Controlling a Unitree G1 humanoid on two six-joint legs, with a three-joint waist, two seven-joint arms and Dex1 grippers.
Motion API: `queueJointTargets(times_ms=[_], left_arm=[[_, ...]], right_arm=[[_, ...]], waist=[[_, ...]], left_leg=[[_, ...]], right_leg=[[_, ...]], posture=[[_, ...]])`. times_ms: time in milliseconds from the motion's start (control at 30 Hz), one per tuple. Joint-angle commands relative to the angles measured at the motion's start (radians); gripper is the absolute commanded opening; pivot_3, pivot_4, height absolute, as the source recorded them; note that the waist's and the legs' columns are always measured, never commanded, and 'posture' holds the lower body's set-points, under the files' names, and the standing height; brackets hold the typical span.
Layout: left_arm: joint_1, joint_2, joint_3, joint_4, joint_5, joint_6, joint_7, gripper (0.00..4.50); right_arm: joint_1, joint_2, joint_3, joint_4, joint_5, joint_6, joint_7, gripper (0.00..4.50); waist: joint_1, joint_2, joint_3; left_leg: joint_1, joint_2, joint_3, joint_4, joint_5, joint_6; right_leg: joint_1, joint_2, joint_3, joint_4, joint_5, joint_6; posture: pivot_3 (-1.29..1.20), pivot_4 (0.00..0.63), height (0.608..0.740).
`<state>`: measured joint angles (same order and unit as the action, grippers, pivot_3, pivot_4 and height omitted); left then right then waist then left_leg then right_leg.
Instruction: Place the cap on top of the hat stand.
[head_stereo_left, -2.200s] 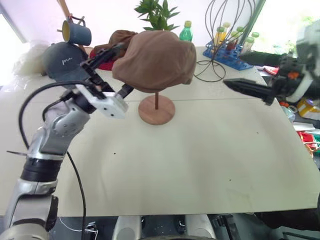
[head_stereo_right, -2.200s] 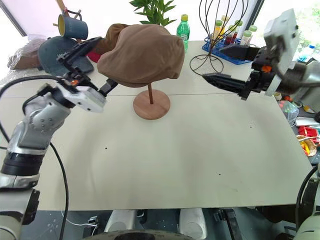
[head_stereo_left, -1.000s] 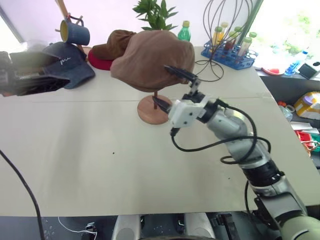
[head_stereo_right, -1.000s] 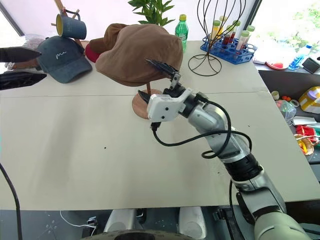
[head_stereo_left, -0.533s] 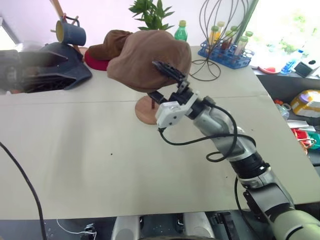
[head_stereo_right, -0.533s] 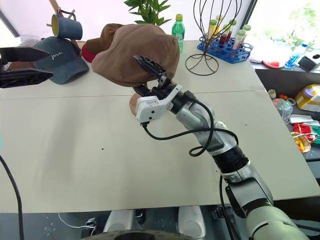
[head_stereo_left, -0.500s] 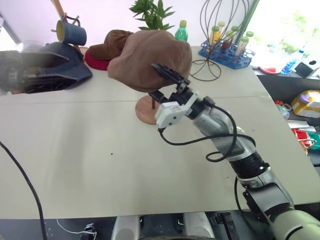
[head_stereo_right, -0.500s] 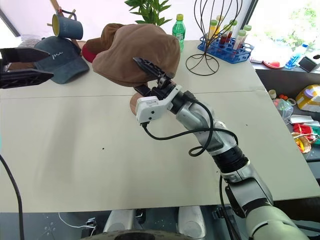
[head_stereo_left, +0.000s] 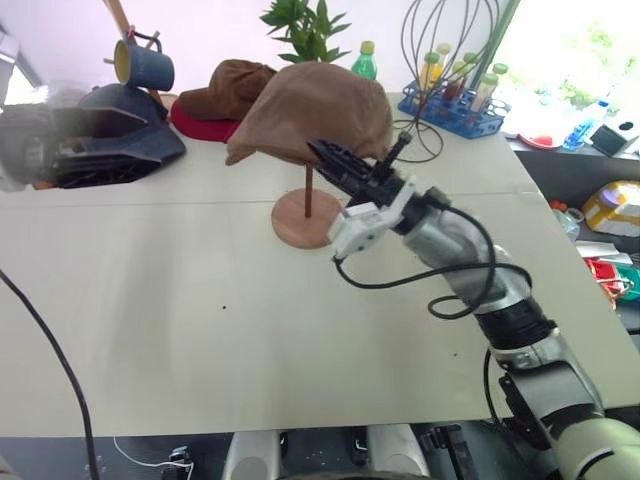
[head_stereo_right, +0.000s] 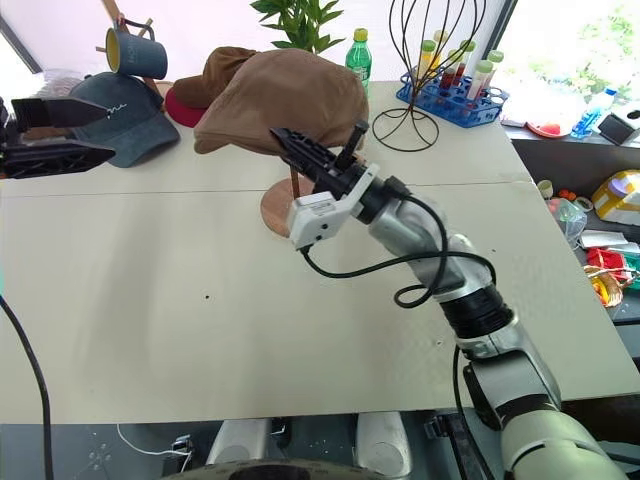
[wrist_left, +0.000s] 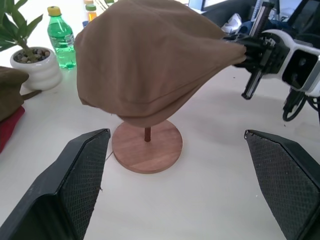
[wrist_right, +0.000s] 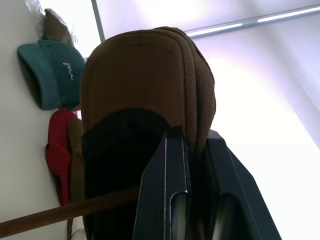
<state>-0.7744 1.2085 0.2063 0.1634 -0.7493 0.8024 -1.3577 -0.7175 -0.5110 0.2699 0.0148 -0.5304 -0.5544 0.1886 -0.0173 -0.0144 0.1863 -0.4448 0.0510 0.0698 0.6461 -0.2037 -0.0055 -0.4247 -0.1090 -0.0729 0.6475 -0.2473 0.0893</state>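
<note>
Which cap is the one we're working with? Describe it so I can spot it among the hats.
Look at the hat stand near the middle of the table's far half, in front of the potted plant. The cap sits on its top, with the right hand pinching its edge. It is light brown, smooth and logo-free, unlike the dark baseball cap with white script and the smaller darker-brown cap.

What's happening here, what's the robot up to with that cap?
The light-brown cap sits draped over the top of the hat stand on the table, hanging lower on one side. The right hand has its fingers shut on the cap's near edge, seemingly adjusting how it sits. The left hand hangs open off to the side, near a dark blue-grey baseball cap.
</note>
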Motion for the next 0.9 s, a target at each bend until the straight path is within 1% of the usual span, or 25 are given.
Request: queueJointTargets(times_ms=[33,167,267,433,567,633,733,900], left_arm=[[-0.018,-0.005,0.025,-0.010,0.000,-0.005,-0.005,4.50],[-0.011,-0.019,0.036,-0.025,-0.006,0.000,0.006,4.50],[-0.001,-0.022,0.051,-0.035,-0.010,0.004,0.012,4.50],[0.028,-0.016,0.082,-0.063,-0.024,0.020,0.022,4.50],[0.049,-0.013,0.106,-0.078,-0.029,0.029,0.028,4.50],[0.056,-0.011,0.113,-0.083,-0.032,0.032,0.032,4.50],[0.062,-0.007,0.122,-0.093,-0.038,0.040,0.039,4.50],[0.068,0.001,0.128,-0.099,-0.035,0.046,0.038,4.50]], right_arm=[[-0.078,-0.026,-0.039,0.057,0.114,-0.124,0.023,0.06],[-0.171,-0.051,-0.032,0.209,0.164,-0.296,0.035,0.06],[-0.240,-0.057,-0.024,0.309,0.155,-0.405,0.029,0.06],[-0.331,-0.049,-0.028,0.463,0.166,-0.544,0.019,0.06],[-0.393,-0.039,-0.040,0.649,0.168,-0.662,-0.013,0.06],[-0.424,-0.036,-0.052,0.734,0.131,-0.713,-0.054,0.06],[-0.443,-0.042,-0.055,0.827,0.036,-0.786,-0.129,0.06],[-0.414,-0.052,-0.050,0.850,-0.159,-0.881,-0.258,0.06]], waist=[[-0.002,0.000,0.000],[-0.004,0.000,0.000],[-0.004,0.000,0.000],[-0.004,0.000,0.001],[-0.003,0.000,0.001],[-0.003,0.000,0.001],[-0.004,0.000,0.001],[-0.006,0.000,0.001]], left_leg=[[0.000,0.000,0.000,0.000,0.000,0.000],[0.000,0.000,0.000,0.000,0.000,0.000],[0.000,0.000,0.001,0.000,0.000,0.000],[0.001,0.000,0.001,0.000,0.000,0.000],[0.001,0.000,0.002,0.000,0.000,0.000],[0.001,0.000,0.002,0.000,0.000,0.000],[0.001,0.000,0.002,0.000,0.000,0.000],[0.001,0.000,0.003,-0.001,0.000,0.000]], right_leg=[[0.000,0.000,0.000,0.000,0.000,0.000],[0.000,0.000,0.001,0.000,0.000,0.000],[0.000,0.001,0.001,0.000,0.000,0.000],[-0.001,0.001,0.002,0.000,0.000,0.000],[-0.001,0.001,0.003,0.000,0.000,0.000],[-0.001,0.001,0.003,0.000,0.000,0.000],[-0.001,0.001,0.004,0.000,0.000,0.000],[-0.002,0.001,0.005,0.001,0.000,0.000]], posture=[[0.00,0.150,0.740],[0.00,0.150,0.740],[0.00,0.150,0.740],[0.00,0.150,0.740],[0.00,0.150,0.740],[0.00,0.150,0.740],[0.00,0.150,0.740],[0.00,0.150,0.740]])
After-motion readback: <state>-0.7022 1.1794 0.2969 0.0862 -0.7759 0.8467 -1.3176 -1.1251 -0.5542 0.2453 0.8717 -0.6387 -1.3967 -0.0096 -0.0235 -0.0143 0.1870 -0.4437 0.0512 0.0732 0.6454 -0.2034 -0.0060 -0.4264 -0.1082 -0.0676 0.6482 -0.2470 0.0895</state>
